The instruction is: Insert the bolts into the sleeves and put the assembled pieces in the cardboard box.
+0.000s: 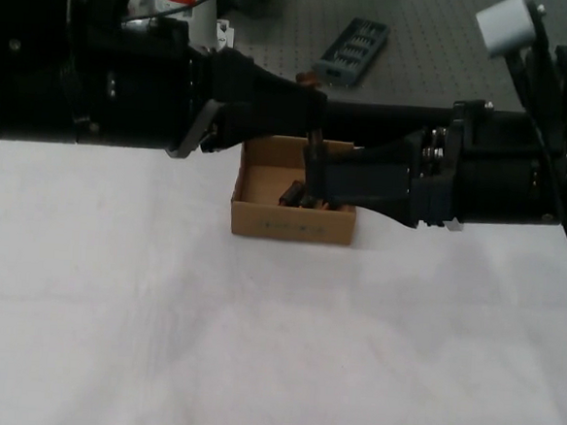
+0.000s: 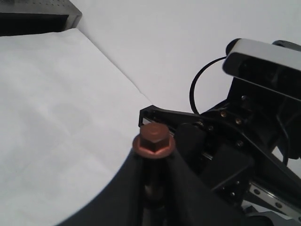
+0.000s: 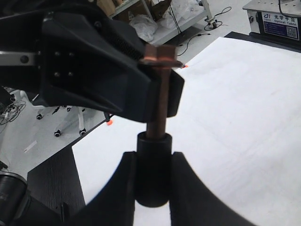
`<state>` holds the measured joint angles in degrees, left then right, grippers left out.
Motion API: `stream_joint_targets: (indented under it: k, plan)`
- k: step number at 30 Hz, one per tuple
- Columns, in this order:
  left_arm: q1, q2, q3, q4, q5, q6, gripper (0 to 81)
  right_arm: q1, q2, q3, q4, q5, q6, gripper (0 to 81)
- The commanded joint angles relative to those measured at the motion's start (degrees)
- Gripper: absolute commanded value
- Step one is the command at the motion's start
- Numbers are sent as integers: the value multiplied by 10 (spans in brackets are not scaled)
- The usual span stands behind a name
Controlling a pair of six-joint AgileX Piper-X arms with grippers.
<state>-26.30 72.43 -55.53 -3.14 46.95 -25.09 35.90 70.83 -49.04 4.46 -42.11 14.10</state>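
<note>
A copper bolt (image 3: pixel 159 89) with a hex head (image 2: pixel 154 140) is held in my left gripper (image 2: pixel 154 162), whose fingers are shut on its shank just under the head. Its lower end goes into a black sleeve (image 3: pixel 154 169), and my right gripper (image 3: pixel 153 188) is shut on that sleeve. In the high view both grippers meet above the cardboard box (image 1: pixel 264 211), the left gripper (image 1: pixel 315 103) from the left, the right gripper (image 1: pixel 316 171) from the right. Dark pieces (image 1: pixel 299 196) lie inside the box.
White cloth (image 1: pixel 255 347) covers the bench around and in front of the box. Behind the cloth, on the dark perforated bench, lies a blue-grey rack (image 1: pixel 351 50). A white cylinder (image 1: pixel 508 24) sticks up at the back left.
</note>
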Motion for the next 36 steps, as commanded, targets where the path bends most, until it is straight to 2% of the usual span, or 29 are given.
stream_joint_targets:
  k: [1,14,16,19,21,23,29,36]
  plan:
    - [-4,3,-3,21,33,20,6,-6,-9,-17,-19,-5,-12,20]
    - [-4,4,-3,44,13,20,7,-6,-9,-27,-21,-5,-23,20]
    - [-4,4,-3,43,13,30,71,-6,-9,-27,-21,-5,-23,20]
    - [-4,4,-3,39,13,36,278,-6,-9,-27,-21,-5,-23,20]
    - [-4,4,-3,37,13,30,449,-6,-9,-27,-21,-1,-23,20]
    - [-4,4,-3,31,13,7,538,-6,-9,-27,-21,2,-23,20]
    - [-4,4,-3,10,4,-6,514,-6,-9,-27,-22,1,-23,20]
    - [-4,-4,-3,-39,-58,-6,514,-6,-9,-27,-14,1,-24,20]
